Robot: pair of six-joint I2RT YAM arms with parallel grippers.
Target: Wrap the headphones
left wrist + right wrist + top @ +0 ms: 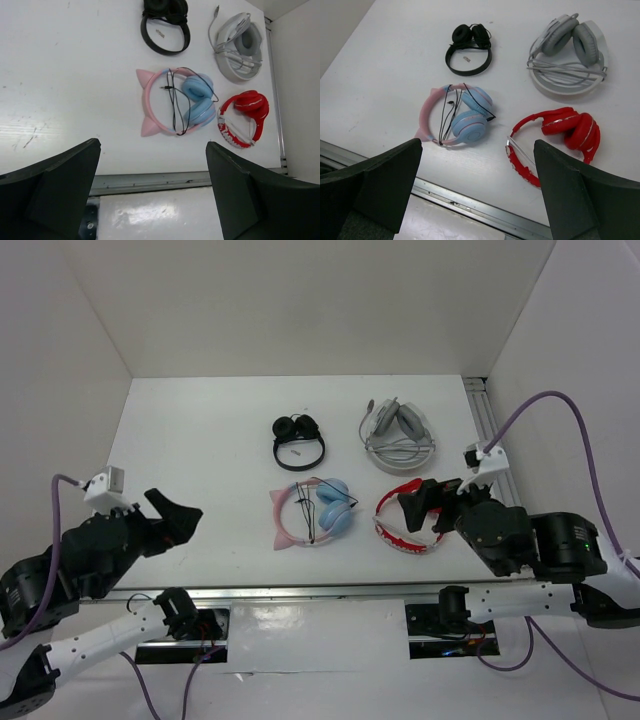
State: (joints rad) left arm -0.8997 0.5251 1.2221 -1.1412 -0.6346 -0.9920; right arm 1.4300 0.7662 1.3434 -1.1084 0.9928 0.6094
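Observation:
The headphones [312, 512] lie flat near the table's front middle: pink cat-eared headband to the left, light blue ear cups to the right. Their thin black cable [313, 520] lies looped loosely across the band and cups. They also show in the left wrist view [199, 102] and the right wrist view [468, 126]. My left gripper [177, 514] is open and empty, raised at the front left, well left of them. My right gripper [418, 506] is open and empty, raised over the red pair, to their right.
A red-and-white pair [393, 531] lies right of the headphones, partly under my right gripper. A small black pair [298, 437] and a grey-white pair [400, 435] lie farther back. A metal rail [300, 591] runs along the front edge, another [490, 430] along the right. White walls enclose the table.

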